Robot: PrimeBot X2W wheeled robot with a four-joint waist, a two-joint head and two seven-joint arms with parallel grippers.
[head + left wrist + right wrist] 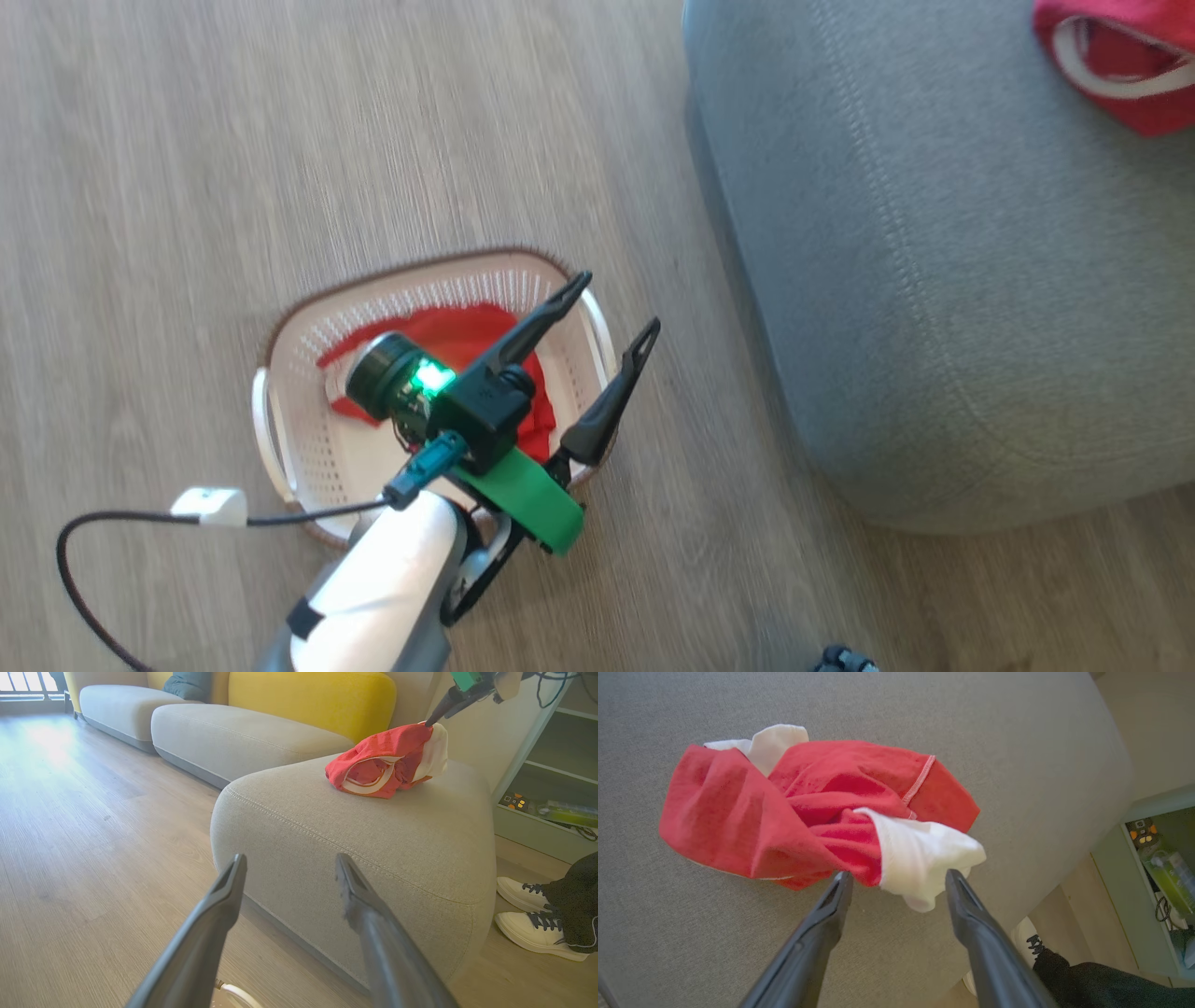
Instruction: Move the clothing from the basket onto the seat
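The cream basket (308, 439) with a brown rim stands on the wood floor, and a red garment (467, 341) lies in it. My left gripper (618, 303) hovers over the basket's right side, open with nothing between its fingers (224, 905). A second red garment with white bands (808, 812) lies crumpled on the grey seat (738, 933), at its far corner (1120, 56). My right gripper (899, 877) is open just above that garment, with a white fold between the spread fingertips. In the left wrist view, the same garment (387, 760) sits on the seat (355, 849).
A black cable with a white tag hangs from my left gripper's camera, left of my left arm. A person's white shoes (528, 910) stand by the seat's far side, next to a pale green shelf unit (542, 807). More grey and yellow sofa sections (243, 732) lie beyond.
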